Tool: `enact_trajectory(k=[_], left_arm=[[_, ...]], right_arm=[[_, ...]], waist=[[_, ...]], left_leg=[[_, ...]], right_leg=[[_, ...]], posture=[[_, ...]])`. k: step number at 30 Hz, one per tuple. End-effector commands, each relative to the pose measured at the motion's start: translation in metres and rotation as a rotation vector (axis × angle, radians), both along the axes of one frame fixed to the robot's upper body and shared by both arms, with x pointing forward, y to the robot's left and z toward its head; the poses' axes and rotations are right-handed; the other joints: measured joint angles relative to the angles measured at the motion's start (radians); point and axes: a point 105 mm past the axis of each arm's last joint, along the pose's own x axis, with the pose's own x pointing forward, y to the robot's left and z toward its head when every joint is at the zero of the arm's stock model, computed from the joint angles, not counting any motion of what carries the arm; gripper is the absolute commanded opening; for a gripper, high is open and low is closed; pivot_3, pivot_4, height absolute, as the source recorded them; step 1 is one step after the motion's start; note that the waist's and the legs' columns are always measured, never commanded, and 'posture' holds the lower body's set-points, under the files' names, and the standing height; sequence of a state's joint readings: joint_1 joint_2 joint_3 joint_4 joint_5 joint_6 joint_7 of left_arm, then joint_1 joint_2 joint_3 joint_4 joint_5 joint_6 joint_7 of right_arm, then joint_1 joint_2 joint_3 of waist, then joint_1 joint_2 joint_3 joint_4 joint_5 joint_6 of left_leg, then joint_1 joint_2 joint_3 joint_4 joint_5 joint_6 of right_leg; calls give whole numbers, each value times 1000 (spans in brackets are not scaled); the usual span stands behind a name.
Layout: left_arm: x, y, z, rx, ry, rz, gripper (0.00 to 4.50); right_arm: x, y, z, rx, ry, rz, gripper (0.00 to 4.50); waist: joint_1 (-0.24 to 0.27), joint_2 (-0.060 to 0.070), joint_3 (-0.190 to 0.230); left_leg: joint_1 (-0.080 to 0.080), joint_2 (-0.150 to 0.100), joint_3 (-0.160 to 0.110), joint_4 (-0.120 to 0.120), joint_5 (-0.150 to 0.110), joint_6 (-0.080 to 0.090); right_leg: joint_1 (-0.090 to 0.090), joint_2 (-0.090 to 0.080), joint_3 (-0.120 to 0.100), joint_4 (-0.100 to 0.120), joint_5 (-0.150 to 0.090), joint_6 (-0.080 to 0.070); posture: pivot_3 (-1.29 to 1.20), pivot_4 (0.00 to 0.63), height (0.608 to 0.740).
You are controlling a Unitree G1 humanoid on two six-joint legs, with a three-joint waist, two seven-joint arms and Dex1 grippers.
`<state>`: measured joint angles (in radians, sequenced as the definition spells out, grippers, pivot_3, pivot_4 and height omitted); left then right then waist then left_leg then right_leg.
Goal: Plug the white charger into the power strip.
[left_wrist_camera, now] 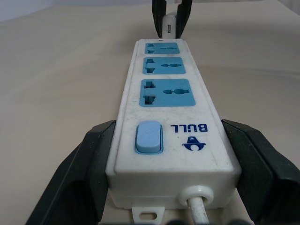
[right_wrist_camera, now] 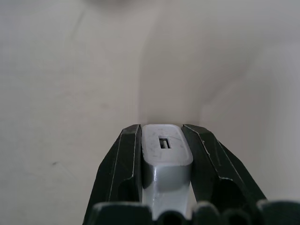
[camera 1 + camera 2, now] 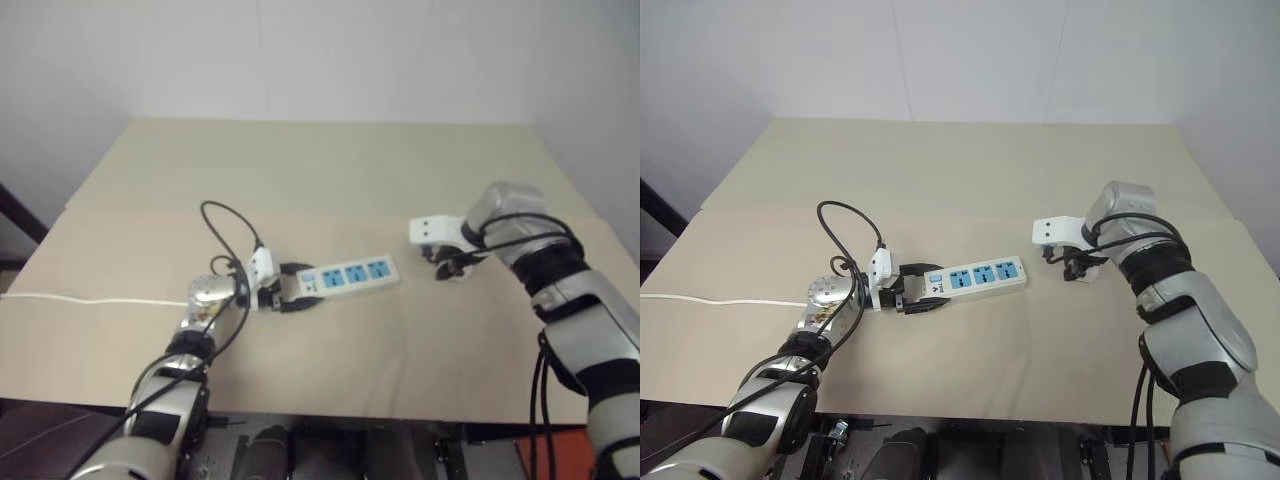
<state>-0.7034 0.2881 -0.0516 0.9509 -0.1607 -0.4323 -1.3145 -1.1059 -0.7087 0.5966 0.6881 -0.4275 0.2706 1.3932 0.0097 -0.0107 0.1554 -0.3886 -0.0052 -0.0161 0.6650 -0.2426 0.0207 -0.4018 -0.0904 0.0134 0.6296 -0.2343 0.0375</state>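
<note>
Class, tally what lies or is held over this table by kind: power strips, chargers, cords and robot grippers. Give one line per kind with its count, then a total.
Power strip: 1
White charger: 1
White cord: 1
Grippers: 2, the left gripper and the right gripper
Total: 5

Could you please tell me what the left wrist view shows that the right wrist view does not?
Left wrist view alone: the power strip gripped at its switch end by the left gripper, its three blue sockets, the blue switch and the cord. Both: the slot in the charger's end face, and the white charger clamped in the right gripper, above the beige table.
</note>
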Motion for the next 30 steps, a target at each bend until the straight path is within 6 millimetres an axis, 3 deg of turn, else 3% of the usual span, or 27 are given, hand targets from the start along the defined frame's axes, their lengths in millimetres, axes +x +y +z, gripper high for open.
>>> enact_trajectory(k=[1,6,14,22,30], left_arm=[[-14,-6,-18,84,68,-105,3251],[-17,-6,-9,72,93,-191,3251],[-19,-5,2,88,93,-287,3251],[-21,-7,1,125,95,-327,3251],[-31,-6,-10,142,93,-356,3251]], right_arm=[[-2,18,36,197,-107,27,1157],[-23,53,81,658,-145,67,1157],[-39,97,98,1143,-102,2,1157],[-64,136,65,1391,-65,113,1157],[-82,144,46,1558,-35,224,1157]], waist=[[-1,0,0],[-1,0,0],[-4,0,0],[-4,0,0],[-13,0,0]], left_leg=[[0,0,0,0,0,0],[-2,0,0,0,0,0],[-2,1,-2,0,0,0],[-4,0,-5,0,0,0],[-3,1,-6,0,0,0]], right_leg=[[0,0,0,0,0,0],[-1,0,0,0,0,0],[-2,1,0,0,0,0],[-1,1,-2,3,0,0],[-1,1,-1,2,0,0]], posture=[[0,150,740],[0,150,740],[0,150,740],[0,150,740],[0,150,740]])
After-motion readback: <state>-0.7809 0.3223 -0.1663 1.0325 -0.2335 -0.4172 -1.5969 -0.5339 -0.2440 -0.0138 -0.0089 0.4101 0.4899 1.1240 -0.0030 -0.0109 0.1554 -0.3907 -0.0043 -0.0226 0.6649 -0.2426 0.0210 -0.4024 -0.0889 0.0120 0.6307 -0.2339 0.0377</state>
